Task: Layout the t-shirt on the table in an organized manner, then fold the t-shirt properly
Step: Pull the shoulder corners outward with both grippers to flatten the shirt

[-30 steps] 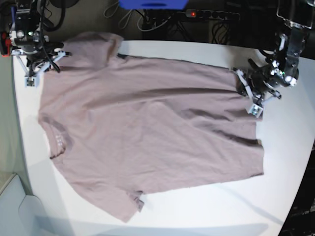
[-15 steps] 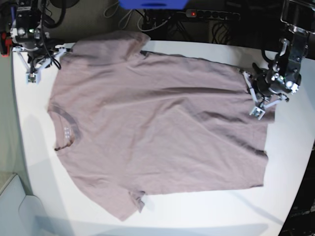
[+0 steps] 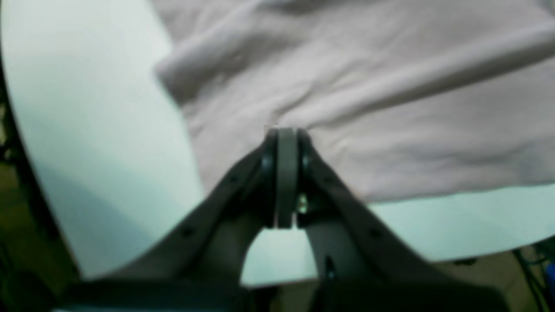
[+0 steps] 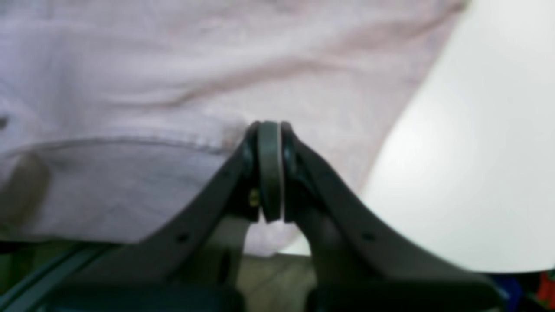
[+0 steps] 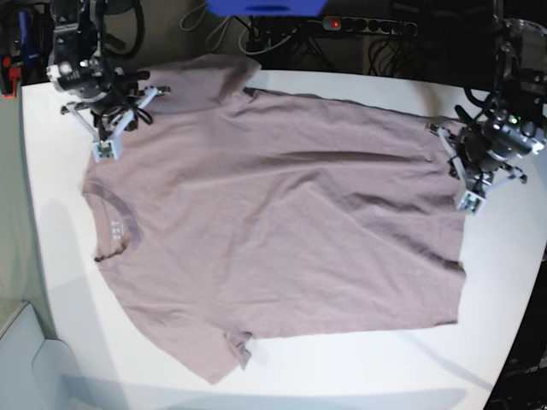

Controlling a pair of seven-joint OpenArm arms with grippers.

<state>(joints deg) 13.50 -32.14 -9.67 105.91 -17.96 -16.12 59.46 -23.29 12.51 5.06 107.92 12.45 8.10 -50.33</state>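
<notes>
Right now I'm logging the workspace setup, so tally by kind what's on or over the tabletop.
T-shirt, mauve-pink: 1
Grippers, both shut above the shirt, left gripper and right gripper: 2
White table: 1
Total: 4

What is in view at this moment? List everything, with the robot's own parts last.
t-shirt: one, dusty mauve-pink, spread across the table, neckline toward the base view's left.
table: one, white, under the shirt.
power strip: one, black with a red light, behind the table's far edge.
blue object: one, top edge of the base view.
right gripper: one, shut above the shirt near the far shoulder.
left gripper: one, shut above the shirt's hem edge.
</notes>
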